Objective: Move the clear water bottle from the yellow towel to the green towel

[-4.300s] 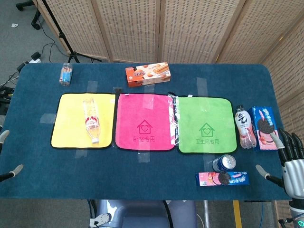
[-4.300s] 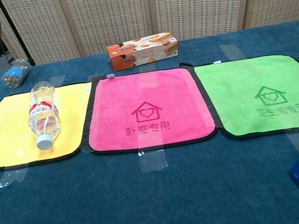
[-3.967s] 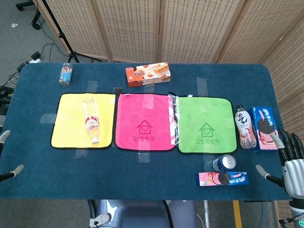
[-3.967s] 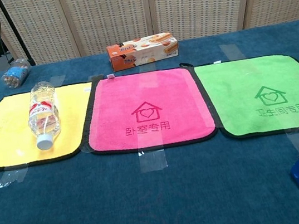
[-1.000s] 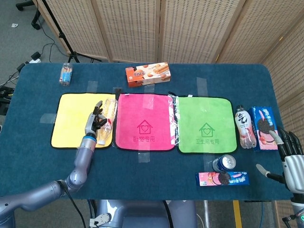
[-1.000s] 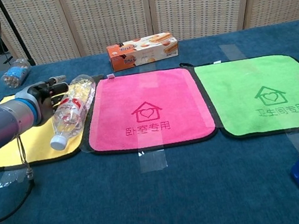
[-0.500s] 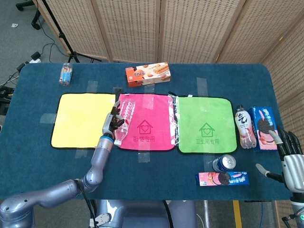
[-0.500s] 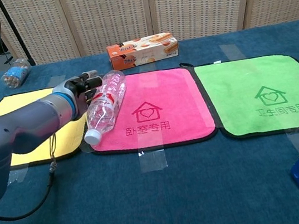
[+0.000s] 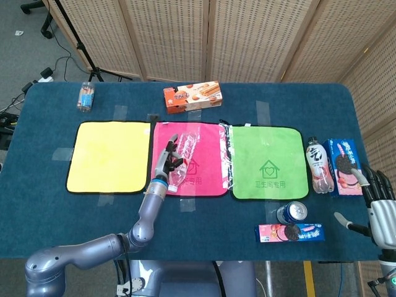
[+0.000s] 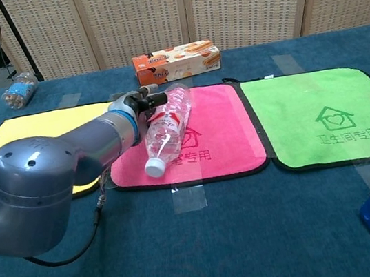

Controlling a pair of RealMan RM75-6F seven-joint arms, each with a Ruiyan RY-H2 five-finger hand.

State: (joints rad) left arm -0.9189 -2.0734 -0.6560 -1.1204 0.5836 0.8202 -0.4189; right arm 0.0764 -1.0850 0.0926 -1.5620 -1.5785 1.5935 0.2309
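Observation:
My left hand [image 9: 167, 159] [image 10: 140, 107] grips the clear water bottle [image 9: 182, 158] [image 10: 167, 128] and holds it over the pink towel [image 9: 207, 162] [image 10: 222, 133], cap end toward me. The yellow towel [image 9: 108, 156] [image 10: 26, 127] lies bare to the left. The green towel [image 9: 267, 161] [image 10: 324, 114] lies to the right of the pink one with nothing on it. My right hand [image 9: 377, 207] hangs at the table's right front corner, fingers spread and holding nothing.
A biscuit box [image 9: 192, 96] [image 10: 176, 63] lies behind the pink towel. A small jar [image 9: 86, 96] [image 10: 19, 90] lies at the far left. A pink drink bottle [image 9: 318, 165], cookie boxes [image 9: 343, 167] [image 9: 290, 232] and a can [image 9: 291, 212] crowd the right side near the green towel.
My left hand reached in, took the bottle off the yellow towel and carried it rightward; it is now above the pink towel. The right hand has stayed put.

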